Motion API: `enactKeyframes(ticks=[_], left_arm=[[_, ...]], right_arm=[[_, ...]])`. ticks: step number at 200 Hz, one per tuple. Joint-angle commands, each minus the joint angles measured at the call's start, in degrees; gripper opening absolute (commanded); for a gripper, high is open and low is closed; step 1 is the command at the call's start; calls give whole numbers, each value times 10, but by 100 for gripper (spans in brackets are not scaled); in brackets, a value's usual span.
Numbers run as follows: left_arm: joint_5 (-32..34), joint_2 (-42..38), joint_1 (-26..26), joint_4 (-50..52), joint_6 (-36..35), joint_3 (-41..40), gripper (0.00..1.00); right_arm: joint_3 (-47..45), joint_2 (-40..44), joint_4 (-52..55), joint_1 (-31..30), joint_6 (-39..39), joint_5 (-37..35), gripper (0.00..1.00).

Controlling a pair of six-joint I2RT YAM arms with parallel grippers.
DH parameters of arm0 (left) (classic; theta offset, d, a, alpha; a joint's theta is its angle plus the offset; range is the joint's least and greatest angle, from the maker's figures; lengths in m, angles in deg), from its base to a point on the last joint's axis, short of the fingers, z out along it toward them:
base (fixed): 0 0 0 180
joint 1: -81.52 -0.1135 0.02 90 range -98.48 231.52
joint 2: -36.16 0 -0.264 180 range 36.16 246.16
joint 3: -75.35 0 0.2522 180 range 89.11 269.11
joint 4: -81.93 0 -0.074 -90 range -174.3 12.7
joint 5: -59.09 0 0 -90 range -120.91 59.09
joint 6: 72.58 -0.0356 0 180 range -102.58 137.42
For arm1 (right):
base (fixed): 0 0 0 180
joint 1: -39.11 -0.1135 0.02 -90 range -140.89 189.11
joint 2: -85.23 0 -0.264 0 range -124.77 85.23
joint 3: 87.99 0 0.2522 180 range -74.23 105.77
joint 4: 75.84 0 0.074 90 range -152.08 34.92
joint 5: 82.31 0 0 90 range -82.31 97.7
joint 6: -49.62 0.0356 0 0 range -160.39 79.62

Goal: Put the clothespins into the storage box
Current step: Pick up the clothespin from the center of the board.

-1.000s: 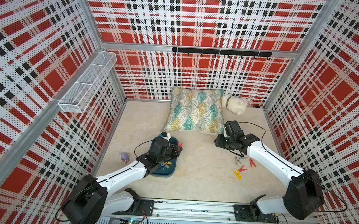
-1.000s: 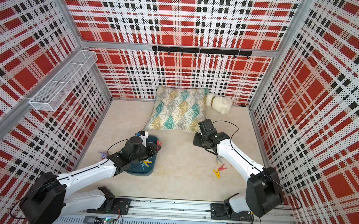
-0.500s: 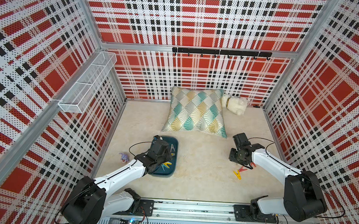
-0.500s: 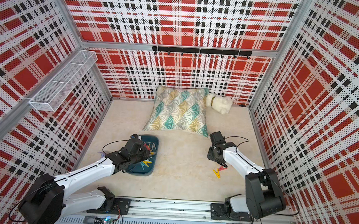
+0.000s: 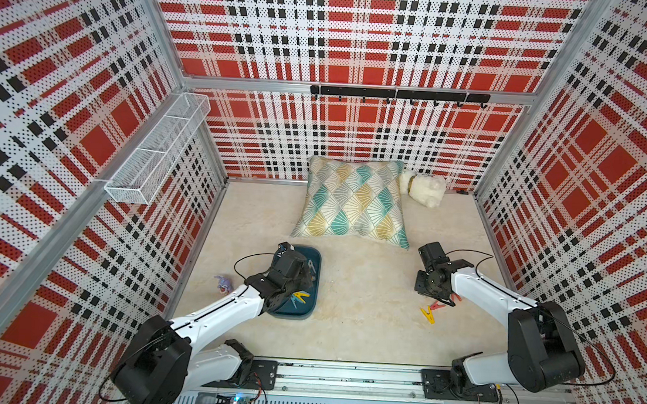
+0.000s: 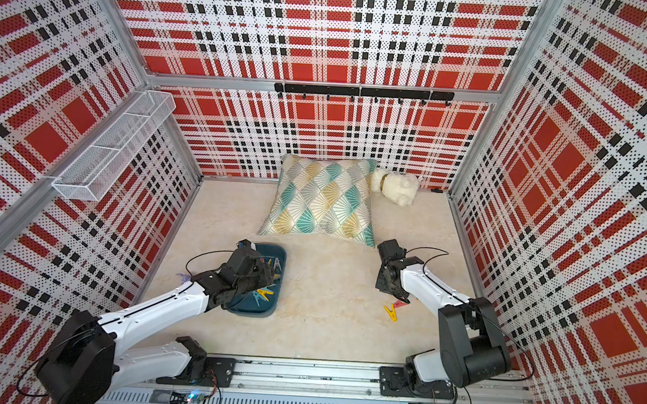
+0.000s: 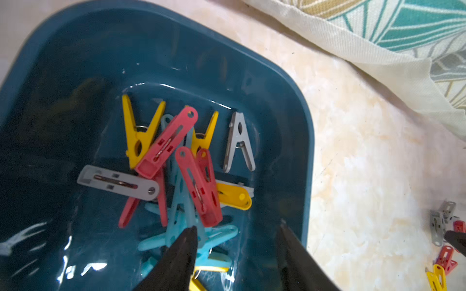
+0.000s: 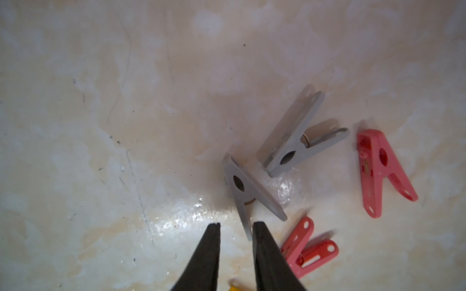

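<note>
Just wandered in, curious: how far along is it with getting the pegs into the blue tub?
Mostly done: a pile of pegs lies in the tub. In hand: the left gripper hangs open and empty over it; the right gripper, jaws part open, sits at a grey peg's leg, not yet gripping. Left on the floor: two grey pegs, two red pegs and a yellow peg.

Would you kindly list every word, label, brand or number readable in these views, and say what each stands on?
There are none: no word, number or logo can be read on the clothespins, the storage box, the pillow, the plush toy or the wire basket.
</note>
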Motion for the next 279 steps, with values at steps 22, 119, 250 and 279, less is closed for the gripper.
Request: enactKeyframes(ticks=[22,119,250,279], left_arm=[[-1,0,7,0,-4,21,56],[-6,8,18,-4,2,34,54],[-141,25,22,-156,59,25,57],[-168,37,24,-201,81,15,57]], right_arm=[[-10,-20,-20,10,-8,-11,30],[-20,-36,-45,17,-19,5,17],[13,12,-80,-3,-10,220,0],[36,10,-80,-46,0,236,0]])
